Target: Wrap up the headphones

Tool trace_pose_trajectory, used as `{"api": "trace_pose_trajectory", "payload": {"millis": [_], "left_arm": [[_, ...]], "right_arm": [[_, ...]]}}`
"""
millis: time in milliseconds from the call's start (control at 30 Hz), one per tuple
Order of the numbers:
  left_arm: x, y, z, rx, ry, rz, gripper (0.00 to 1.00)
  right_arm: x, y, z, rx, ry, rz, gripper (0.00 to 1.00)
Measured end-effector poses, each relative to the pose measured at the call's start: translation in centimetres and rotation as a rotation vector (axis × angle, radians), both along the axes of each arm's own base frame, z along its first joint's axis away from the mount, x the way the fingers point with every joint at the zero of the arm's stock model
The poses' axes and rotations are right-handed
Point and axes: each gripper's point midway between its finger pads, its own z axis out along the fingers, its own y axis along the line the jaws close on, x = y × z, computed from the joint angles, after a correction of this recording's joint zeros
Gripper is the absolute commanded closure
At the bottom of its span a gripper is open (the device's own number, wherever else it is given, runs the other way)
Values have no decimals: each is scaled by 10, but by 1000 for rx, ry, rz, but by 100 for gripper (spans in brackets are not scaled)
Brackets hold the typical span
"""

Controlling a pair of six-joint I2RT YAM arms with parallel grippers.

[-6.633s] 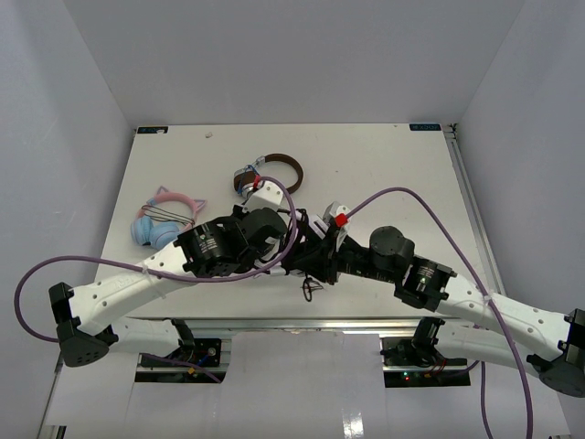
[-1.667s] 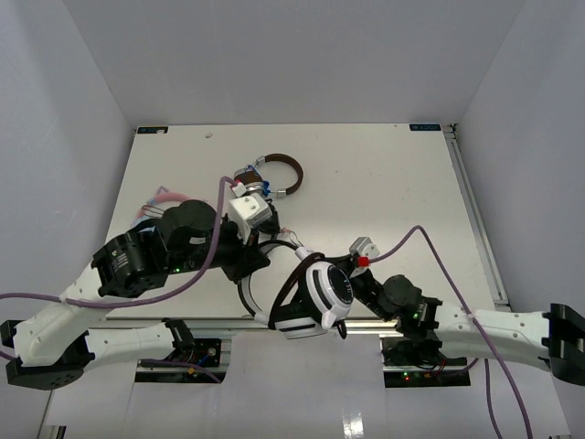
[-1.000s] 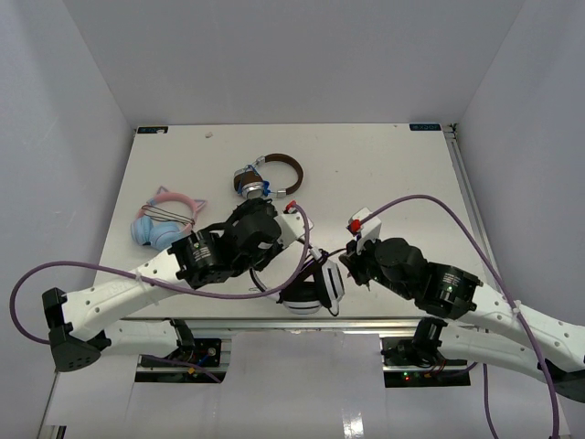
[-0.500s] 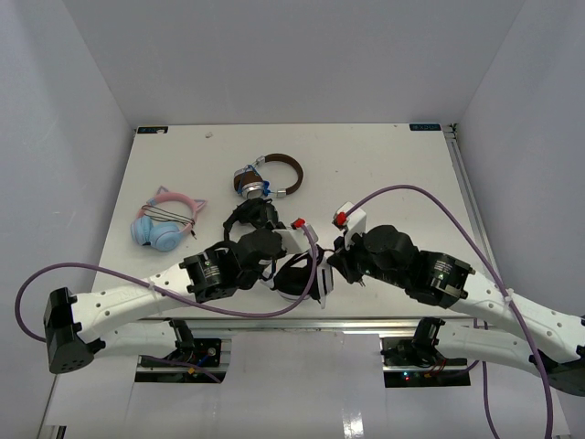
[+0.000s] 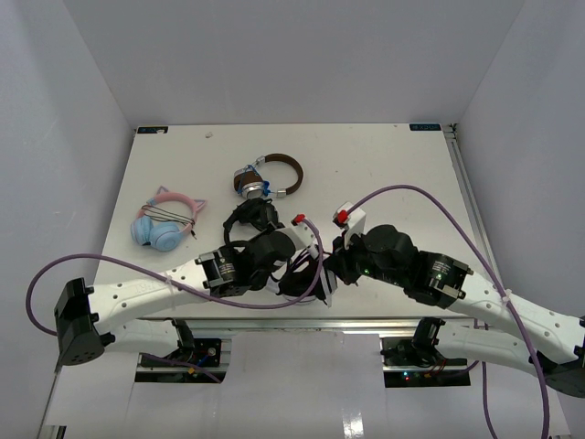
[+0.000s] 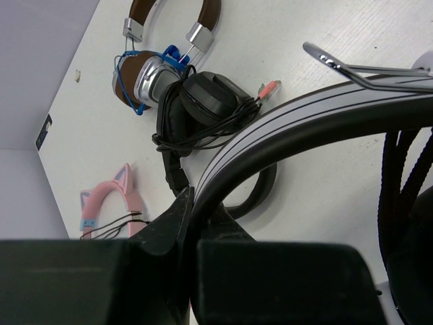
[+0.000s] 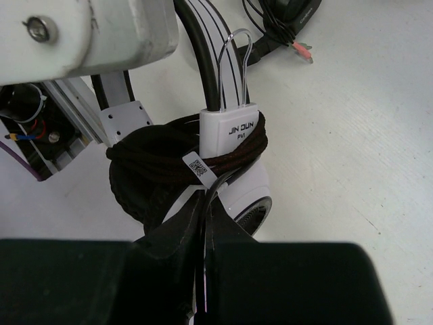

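The white headphones hang between both grippers near the table's front edge. My left gripper is shut on their white headband. In the right wrist view the white ear cup has several turns of the thin black cable wound round it, with a small white tag on the cable. My right gripper is shut on the cable's loose end, just below the ear cup. In the top view the two grippers meet at the headphones, left and right.
All-black headphones with a bundled cable lie just behind my left gripper. Brown-banded silver headphones lie farther back. Pink and blue cat-ear headphones lie at the left. The table's front rail is close under the ear cup.
Over the last seconds both arms shifted a little and turned near the front middle with the headphones. In the last half second they barely moved; the left arm shifted slightly right.
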Motion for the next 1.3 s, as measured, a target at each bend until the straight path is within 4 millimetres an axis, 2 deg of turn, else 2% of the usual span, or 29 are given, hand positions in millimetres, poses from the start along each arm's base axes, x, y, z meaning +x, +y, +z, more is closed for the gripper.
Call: {"api": "trace_pose_trajectory", "payload": {"millis": [267, 467, 567, 800, 1000, 1133, 1300], "left_arm": [[-4, 5, -5, -27, 51, 91, 100], [-6, 9, 0, -89, 87, 208, 100], [-8, 14, -3, -99, 100, 258, 100], [-14, 17, -13, -106, 158, 339, 100], [-17, 24, -14, -121, 176, 408, 100], [-15, 31, -9, -136, 167, 461, 100], [-14, 33, -2, -164, 156, 489, 100]], "right_arm": [[2, 7, 1, 34, 40, -32, 92], [11, 22, 15, 148, 60, -84, 92], [13, 25, 13, 183, 72, -109, 92], [20, 26, -1, 204, 99, -169, 90], [23, 28, -5, 236, 110, -206, 85], [24, 24, 1, 261, 110, -235, 84], [28, 18, 5, 276, 103, -281, 92]]}}
